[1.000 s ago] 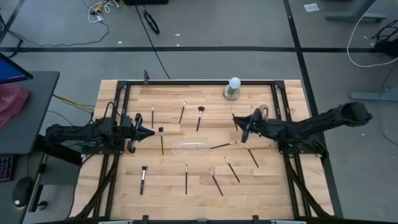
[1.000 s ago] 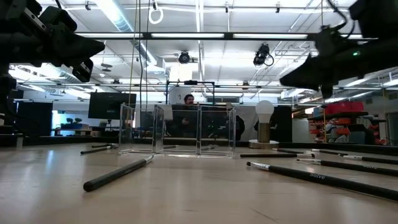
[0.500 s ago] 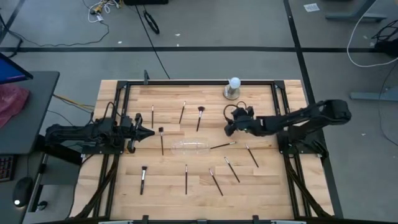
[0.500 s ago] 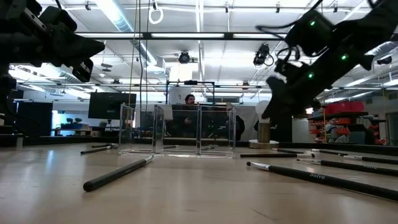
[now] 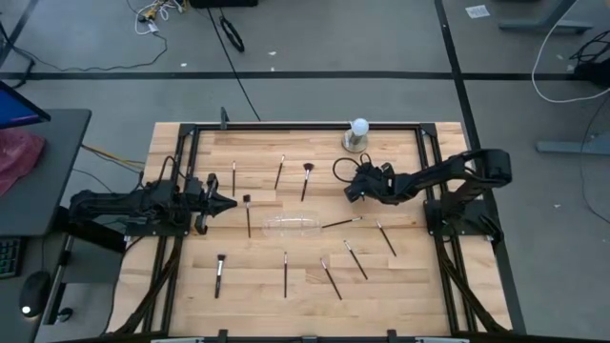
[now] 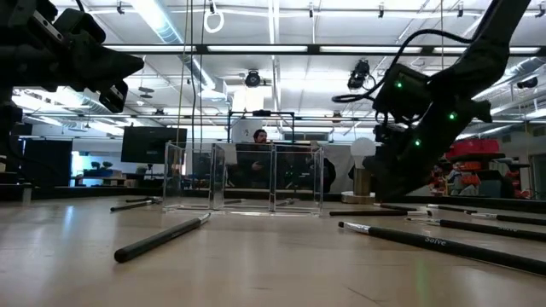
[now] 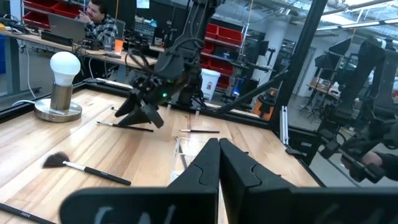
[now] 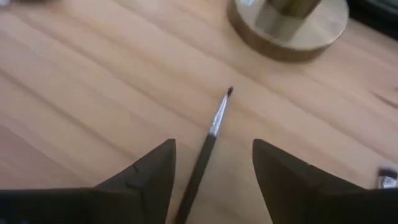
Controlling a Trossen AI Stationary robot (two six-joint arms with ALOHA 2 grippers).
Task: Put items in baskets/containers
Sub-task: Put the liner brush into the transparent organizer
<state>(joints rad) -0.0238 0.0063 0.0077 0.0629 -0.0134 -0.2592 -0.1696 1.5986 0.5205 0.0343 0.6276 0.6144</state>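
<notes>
Now the right gripper, jaws spread wide, is straddling a thin brush near frame centre, readying a pickup. Next it probably needs lowering and closing; the left gripper is waiting closed at left.

The robot has 2 matte black arms of chunky, angular segments. A looped black cable arches over the right arm's wrist, where small green lights glow. Each gripper ends in 2 dark, wedge-shaped fingers.

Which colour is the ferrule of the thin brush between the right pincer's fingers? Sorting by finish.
Silver, on the thin dark-handled brush; right wrist view shows it best.
</notes>
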